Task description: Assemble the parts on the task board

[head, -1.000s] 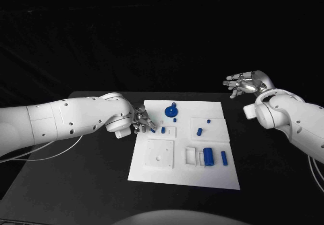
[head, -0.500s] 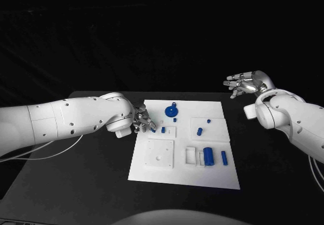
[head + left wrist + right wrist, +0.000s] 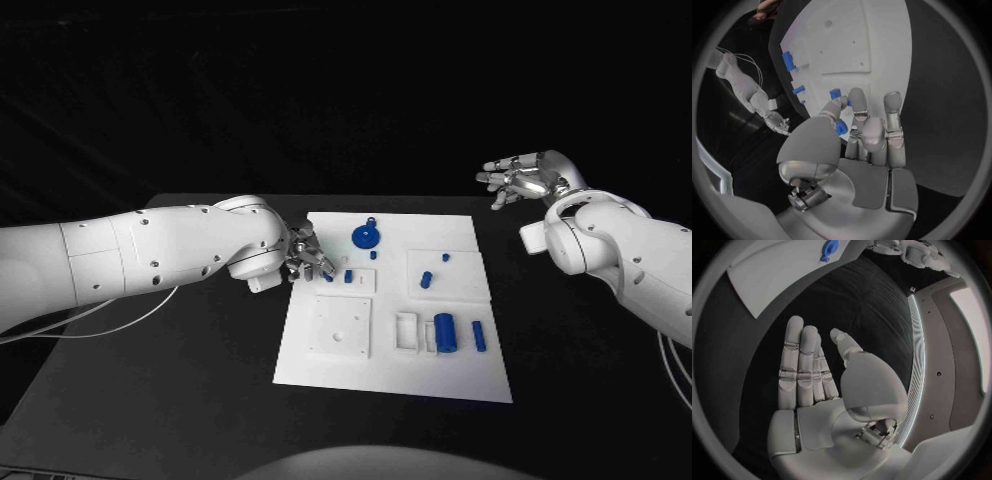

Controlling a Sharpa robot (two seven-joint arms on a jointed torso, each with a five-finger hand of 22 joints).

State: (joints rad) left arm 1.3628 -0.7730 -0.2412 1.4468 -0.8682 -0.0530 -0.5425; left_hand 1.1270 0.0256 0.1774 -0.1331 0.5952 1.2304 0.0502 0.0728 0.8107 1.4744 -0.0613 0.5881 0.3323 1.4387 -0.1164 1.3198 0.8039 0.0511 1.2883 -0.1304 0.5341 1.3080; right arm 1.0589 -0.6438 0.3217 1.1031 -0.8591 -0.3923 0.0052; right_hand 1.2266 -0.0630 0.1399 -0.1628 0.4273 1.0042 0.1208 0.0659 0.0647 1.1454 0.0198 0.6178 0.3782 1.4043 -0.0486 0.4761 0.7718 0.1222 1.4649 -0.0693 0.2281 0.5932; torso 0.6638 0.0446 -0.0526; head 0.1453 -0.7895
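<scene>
right, i have the left hand (image 3: 304, 256) down at the left edge of the task board (image 3: 389, 375), fingers bunched over a small blue part (image 3: 841, 127); in the left wrist view that piece sits between the thumb and the fingertips (image 3: 856, 96), so i judge it pinched, though i cannot tell how firmly. the right hand (image 3: 525, 178) hovers well off the board's far right corner, above the table (image 3: 173, 400), fingers loosely apart and nothing in them; the right wrist view shows the palm bare. on the board the round blue disc (image 3: 366, 237) lies near the far edge, two small pegs (image 3: 427, 281) sit on the raised tile right of centre, and the thick blue cylinder (image 3: 446, 334) and a slimmer pin (image 3: 479, 337) lie side by side by the slots toward the near right. these parts look like hard, light plastic: stiff, not fragile, but smooth and likely to roll or squirt out of metal fingertips. i'd take each across its middle with thumb against finger, keeping the end free for the socket, and press gently, since the board itself could slide.
</scene>
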